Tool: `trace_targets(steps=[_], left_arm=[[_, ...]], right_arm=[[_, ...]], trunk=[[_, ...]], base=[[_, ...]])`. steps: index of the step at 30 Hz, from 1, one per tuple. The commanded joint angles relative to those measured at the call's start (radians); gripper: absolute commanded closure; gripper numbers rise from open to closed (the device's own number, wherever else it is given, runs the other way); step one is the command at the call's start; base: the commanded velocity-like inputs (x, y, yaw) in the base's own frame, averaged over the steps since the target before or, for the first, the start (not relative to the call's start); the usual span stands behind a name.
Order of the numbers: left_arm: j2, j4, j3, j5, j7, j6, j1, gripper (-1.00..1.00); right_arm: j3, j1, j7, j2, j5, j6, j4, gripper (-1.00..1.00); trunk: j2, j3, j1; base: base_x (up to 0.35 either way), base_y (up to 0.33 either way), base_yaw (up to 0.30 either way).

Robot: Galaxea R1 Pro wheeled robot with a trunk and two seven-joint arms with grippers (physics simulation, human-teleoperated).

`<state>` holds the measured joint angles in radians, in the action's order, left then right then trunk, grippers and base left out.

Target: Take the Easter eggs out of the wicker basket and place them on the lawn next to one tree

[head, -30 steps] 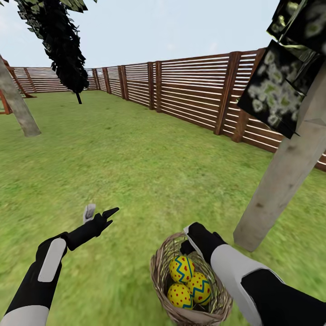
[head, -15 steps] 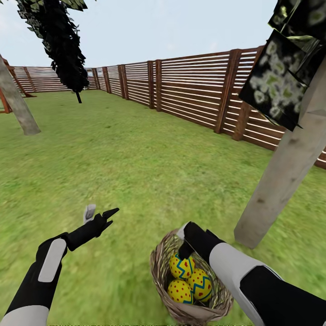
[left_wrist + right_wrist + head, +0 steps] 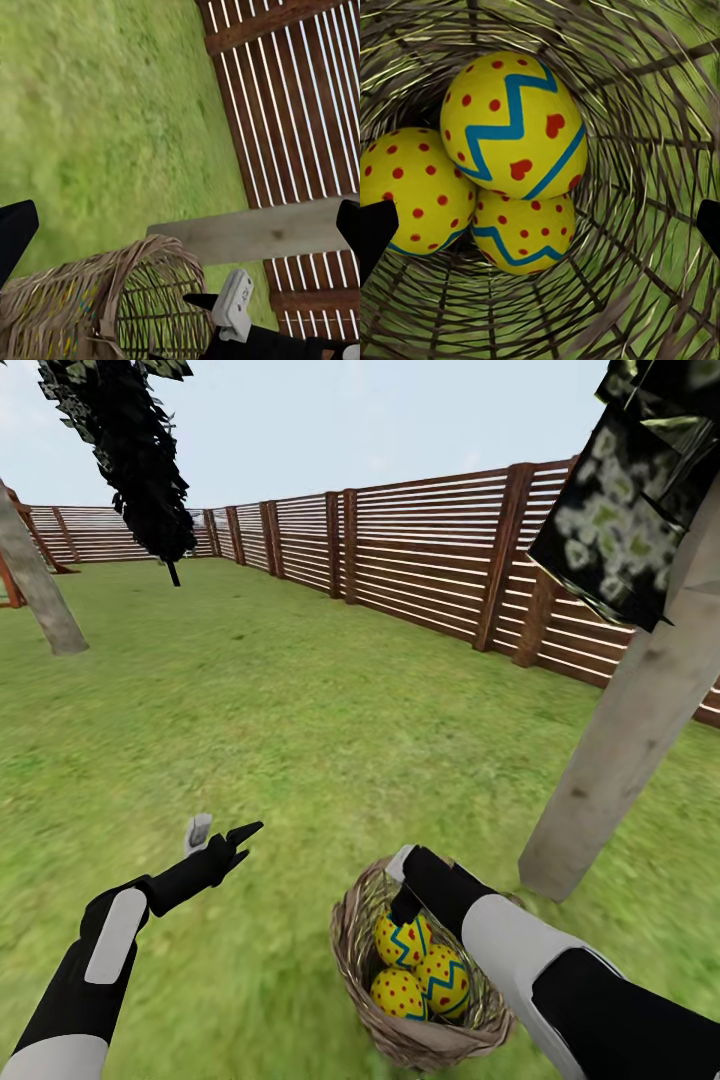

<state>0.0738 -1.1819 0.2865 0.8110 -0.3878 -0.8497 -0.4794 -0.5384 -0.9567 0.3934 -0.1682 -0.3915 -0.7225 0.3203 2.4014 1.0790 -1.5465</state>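
At the far left of the head view a pale slanting trunk [image 3: 38, 595] stands on the lawn [image 3: 300, 700], and beside it hangs a black conifer-like tree [image 3: 135, 460] in front of the brown slat fence [image 3: 420, 555] that runs along the back and right side of the garden. Lower down, the left gripper [image 3: 222, 833] is held out over bare grass, well apart from the basket, its two fingers spread open with nothing between them. Right of it, the wicker basket [image 3: 350, 950] sits on the grass, tilted a little, with all three Easter eggs inside: one egg [image 3: 402, 942] at the far side, a second egg [image 3: 443, 980] to its right and a third egg [image 3: 398, 992] nearest the robot, all touching each other. The right gripper [image 3: 398, 890] reaches over the basket's far rim and into its mouth; in the right wrist view its dark fingertips [image 3: 375, 229] stand wide apart at either side of the eggs, closed on none of them, and the topmost egg [image 3: 514, 124] lies just ahead between them. Just right of the basket rises the tree [image 3: 630, 730], its pale trunk leaning, with dark mottled leaf panels [image 3: 625, 525] above
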Motion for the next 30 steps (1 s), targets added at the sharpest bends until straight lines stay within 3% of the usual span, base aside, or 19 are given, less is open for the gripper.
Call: trace_targets(steps=[1,3,7,14,30], left_arm=[[0.0,0.0,0.002,0.0,-0.003,-0.006,-0.001,-1.0],[0.0,0.001,0.002,0.0,-0.003,-0.006,-0.001,-1.0],[0.0,0.001,0.002,0.0,-0.003,-0.006,-0.001,-1.0],[-0.002,0.001,0.002,0.0,-0.003,-0.006,-0.001,-1.0],[-0.002,0.001,0.002,0.0,-0.003,-0.006,-0.001,-1.0]], right_arm=[[-0.017,-0.001,0.008,0.0,-0.011,-0.003,0.002,-1.0],[-0.056,-0.001,0.005,0.001,-0.012,-0.003,0.001,-1.0],[-0.087,-0.001,0.001,0.001,-0.013,-0.002,0.002,-1.0],[-0.089,-0.001,0.0,-0.002,-0.012,-0.004,0.04,-1.0],[-0.087,-0.033,0.01,-0.002,0.002,-0.014,0.04,-1.0]], trunk=[[0.008,0.004,-0.004],[0.022,0.01,-0.011],[0.05,0.023,-0.027],[0.099,0.045,-0.054],[0.102,0.107,-0.061]], base=[[0.0,0.0,0.0],[0.0,0.0,0.0],[0.0,0.0,0.0],[0.0,0.0,0.0],[0.0,0.0,0.0]])
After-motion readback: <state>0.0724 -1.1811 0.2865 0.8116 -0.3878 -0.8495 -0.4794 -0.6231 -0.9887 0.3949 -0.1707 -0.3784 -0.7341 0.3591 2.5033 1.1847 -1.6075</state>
